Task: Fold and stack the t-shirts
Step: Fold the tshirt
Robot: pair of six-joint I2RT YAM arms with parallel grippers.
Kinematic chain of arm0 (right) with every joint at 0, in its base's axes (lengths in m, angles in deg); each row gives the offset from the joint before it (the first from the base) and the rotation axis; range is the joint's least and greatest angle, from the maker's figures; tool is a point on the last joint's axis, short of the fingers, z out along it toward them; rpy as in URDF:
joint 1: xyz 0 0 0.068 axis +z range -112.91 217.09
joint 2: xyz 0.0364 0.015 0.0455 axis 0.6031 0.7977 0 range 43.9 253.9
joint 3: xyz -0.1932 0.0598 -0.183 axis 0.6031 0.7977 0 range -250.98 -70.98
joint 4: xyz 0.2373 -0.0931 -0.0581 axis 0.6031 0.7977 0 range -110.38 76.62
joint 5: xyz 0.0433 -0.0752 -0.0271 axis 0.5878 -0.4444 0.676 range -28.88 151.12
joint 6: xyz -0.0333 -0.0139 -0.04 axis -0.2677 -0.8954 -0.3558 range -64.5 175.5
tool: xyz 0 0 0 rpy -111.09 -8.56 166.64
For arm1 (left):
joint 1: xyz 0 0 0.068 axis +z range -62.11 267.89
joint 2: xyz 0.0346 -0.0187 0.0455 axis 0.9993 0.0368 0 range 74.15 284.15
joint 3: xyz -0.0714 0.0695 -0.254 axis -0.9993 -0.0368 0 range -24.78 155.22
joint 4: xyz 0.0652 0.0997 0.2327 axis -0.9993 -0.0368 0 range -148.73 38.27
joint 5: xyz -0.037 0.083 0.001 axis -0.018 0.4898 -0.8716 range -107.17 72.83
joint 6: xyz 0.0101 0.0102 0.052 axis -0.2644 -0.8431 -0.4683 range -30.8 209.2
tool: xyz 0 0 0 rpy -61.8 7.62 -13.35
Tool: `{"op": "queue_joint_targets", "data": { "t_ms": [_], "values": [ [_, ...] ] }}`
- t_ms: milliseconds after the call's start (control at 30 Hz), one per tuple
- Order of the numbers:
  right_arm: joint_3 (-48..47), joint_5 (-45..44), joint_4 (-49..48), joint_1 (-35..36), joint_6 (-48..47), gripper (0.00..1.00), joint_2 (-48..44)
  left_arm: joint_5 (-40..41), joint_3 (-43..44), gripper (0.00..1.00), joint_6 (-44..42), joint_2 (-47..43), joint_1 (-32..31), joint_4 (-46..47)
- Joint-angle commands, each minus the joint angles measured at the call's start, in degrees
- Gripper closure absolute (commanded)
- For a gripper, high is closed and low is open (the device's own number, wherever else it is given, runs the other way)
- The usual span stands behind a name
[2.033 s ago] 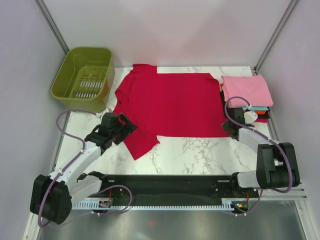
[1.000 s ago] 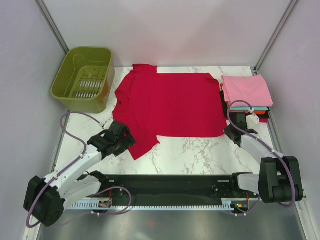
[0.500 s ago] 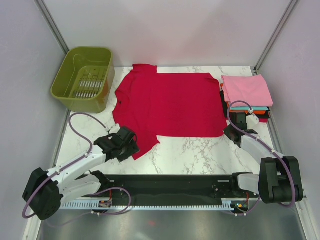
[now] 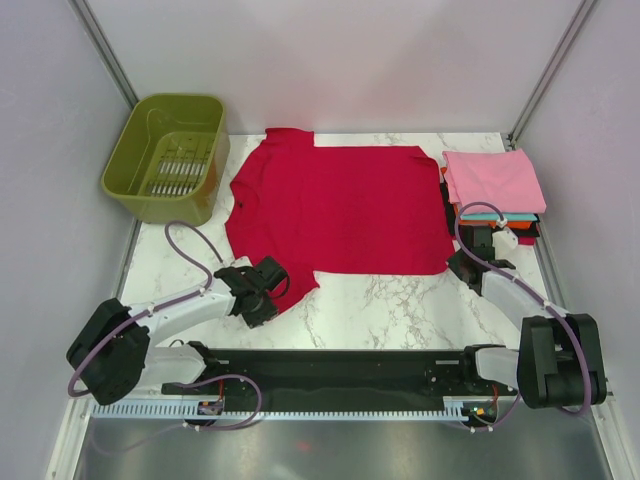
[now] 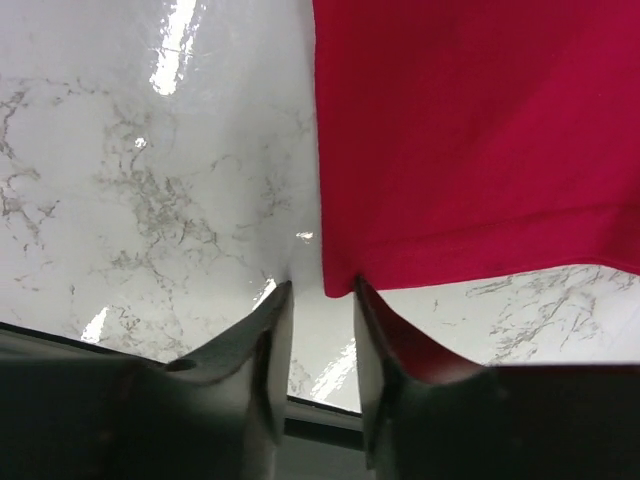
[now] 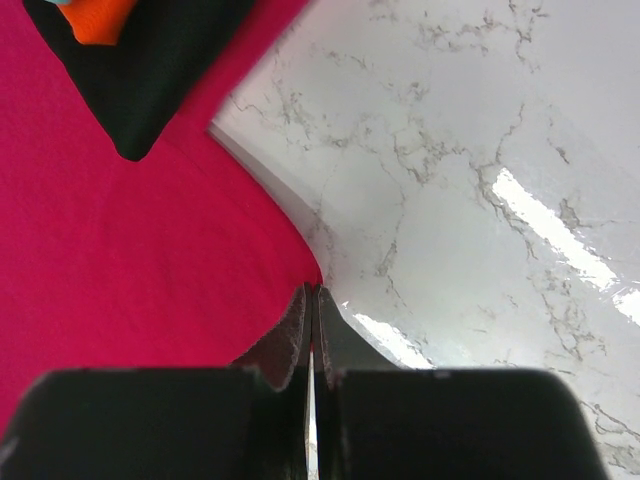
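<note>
where a second ago it stood further back, the left end effector has slid to the sleeve corner of the crimson t-shirt, fingers narrowly spread. the shirt lies flat on the surface; the right end effector stays pinched on its hem corner.

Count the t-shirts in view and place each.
6. A crimson t-shirt lies spread in the centre; five are folded, piled at the right edge: pink t-shirt on top, then teal, orange, black and red edges below. Others may be hidden inside.
</note>
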Motion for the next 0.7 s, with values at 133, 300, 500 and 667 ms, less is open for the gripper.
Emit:
{"op": "queue_joint_targets", "data": {
  "t_ms": [133,300,500,667],
  "values": [
    [0.38,0.66,-1.12,-0.24,-0.14,1.00,-2.01,1.21,-1.22,0.70,5.53,1.55,-0.39,5.35],
    [0.47,0.84,-1.20,-0.24,-0.23,1.00,-2.54,1.82,-0.87,0.83,5.88,1.99,-0.39,6.32],
    [0.38,1.19,-1.20,-0.15,-0.84,1.00,-4.46,4.28,-1.65,0.98,7.55,-3.98,-0.39,5.61],
    [1.35,0.75,-1.64,-0.15,-1.02,1.00,-7.81,6.38,0.01,0.98,6.50,-10.57,-0.39,1.94]
  ]
}}
